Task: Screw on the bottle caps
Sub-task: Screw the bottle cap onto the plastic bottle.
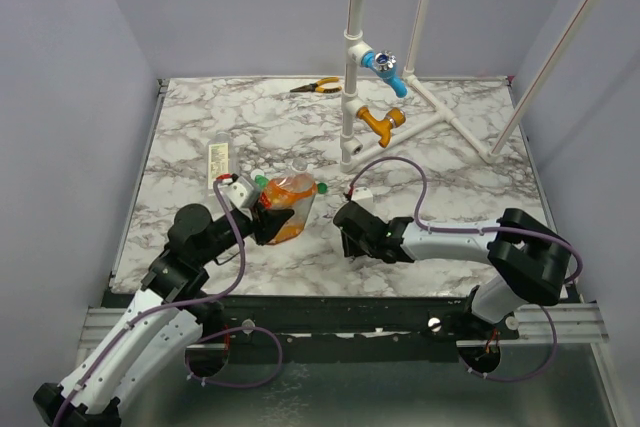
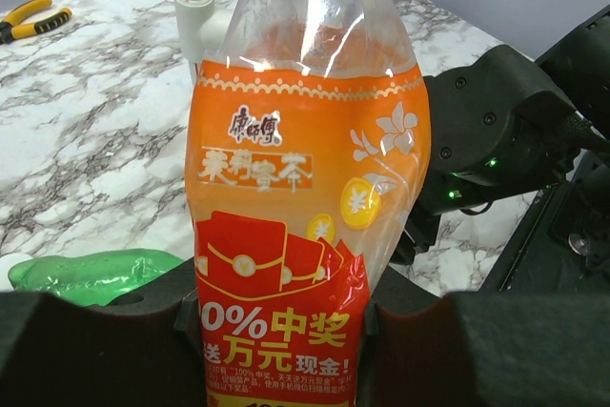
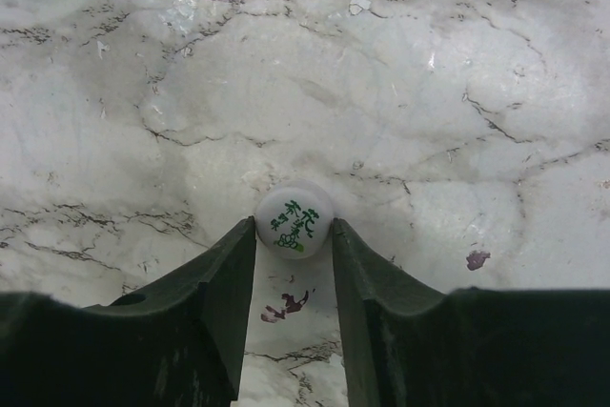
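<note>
Orange bottle (image 2: 305, 216) clenched in left gripper (image 1: 272, 219) near bench (image 1: 450, 197) front-left, long axis and neck toward far-right corner. Three bottles counting green bottle (image 2: 91, 278), clear bottle (image 1: 218, 159). One white cap (image 3: 294, 219) pinched by right gripper (image 3: 294, 231), near front edge

A white cap (image 3: 294, 218) printed in green sits low at centre frame on the marble table (image 3: 448, 92), touched on both sides by the dark fingertips (image 3: 229, 274) of the right gripper (image 3: 294, 235).
</note>
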Controlling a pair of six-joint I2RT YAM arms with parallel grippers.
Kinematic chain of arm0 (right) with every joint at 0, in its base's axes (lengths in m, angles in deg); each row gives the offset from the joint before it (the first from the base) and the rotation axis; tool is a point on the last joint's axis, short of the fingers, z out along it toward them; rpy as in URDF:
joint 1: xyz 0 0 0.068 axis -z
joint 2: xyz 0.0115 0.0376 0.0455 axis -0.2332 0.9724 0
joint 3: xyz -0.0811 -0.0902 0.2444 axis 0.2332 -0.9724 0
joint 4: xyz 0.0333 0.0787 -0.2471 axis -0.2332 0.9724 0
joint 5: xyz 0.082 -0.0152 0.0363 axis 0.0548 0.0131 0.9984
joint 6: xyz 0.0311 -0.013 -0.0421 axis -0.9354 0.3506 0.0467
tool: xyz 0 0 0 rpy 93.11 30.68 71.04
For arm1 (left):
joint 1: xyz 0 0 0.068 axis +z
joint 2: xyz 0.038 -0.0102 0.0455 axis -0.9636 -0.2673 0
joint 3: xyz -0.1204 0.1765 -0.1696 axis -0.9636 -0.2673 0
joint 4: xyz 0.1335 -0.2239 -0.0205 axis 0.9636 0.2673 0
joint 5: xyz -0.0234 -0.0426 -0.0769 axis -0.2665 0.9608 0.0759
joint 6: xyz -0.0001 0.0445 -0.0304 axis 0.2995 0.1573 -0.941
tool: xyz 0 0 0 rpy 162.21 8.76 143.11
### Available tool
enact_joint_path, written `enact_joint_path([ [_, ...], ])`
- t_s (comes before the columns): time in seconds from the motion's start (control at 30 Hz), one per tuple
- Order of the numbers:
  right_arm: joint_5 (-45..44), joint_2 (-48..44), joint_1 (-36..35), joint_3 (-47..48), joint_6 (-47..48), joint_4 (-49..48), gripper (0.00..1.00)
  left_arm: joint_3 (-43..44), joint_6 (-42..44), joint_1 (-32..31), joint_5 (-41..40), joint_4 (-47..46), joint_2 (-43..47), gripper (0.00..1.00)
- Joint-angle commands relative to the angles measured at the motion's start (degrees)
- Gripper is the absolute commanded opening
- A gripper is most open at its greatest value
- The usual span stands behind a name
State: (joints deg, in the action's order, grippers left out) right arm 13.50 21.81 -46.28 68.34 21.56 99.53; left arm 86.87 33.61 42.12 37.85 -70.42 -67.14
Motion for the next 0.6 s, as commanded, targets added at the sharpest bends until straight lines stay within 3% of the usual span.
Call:
enact_joint_path([
  [0.0, 0.45, 1.28, 0.25, 0.27, 0.36, 1.51, 0.39, 0.67, 0.83, -0.37, 2.55, -0.60, -0.56, 0.00],
  [0.17, 0.12, -3.72, 0.27, 0.72, -0.20, 3.88, 0.21, 1.04, 1.42, -0.94, 4.14, -0.36, -2.20, 0.00],
  [0.43, 3.12, -22.52, 0.23, 0.69, -2.43, 11.48, 0.19, 3.16, 5.60, -6.55, 4.01, 0.08, -6.38, 0.00],
  [0.57, 5.11, -33.21, 0.27, 0.04, -4.61, 15.04, 0.19, 4.08, 9.78, -13.05, -1.54, 1.02, -8.99, 0.00],
])
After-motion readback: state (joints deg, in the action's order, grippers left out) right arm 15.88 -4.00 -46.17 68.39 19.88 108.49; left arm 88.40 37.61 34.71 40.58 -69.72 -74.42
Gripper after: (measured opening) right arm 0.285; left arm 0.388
